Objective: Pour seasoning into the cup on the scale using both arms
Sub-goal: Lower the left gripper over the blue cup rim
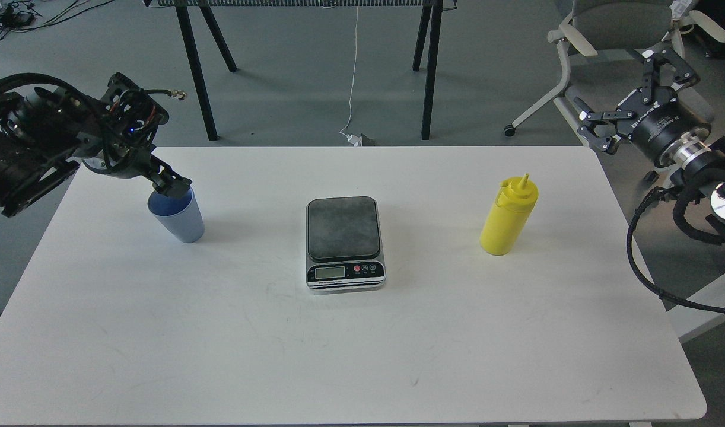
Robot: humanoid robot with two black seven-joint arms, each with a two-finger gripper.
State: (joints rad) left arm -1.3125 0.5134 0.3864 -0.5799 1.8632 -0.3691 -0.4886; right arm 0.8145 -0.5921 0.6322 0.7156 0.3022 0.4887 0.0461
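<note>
One cup, one scale, one bottle

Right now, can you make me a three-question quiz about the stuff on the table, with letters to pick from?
1. Where does the scale sit?
A. between the cup and the seasoning
B. left of the cup
C. right of the seasoning

2. What colour is the seasoning bottle?
A. red
B. yellow
C. green

3. What is on the scale's plate?
A. the cup
B. the bottle
C. nothing

Answers:
1 A: the cup stands to the scale's left and the bottle to its right.
2 B: the whole bottle is yellow.
3 C: the dark plate is bare; the cup is on the table with the left gripper at its rim, and the right gripper is off the table's edge.
</note>
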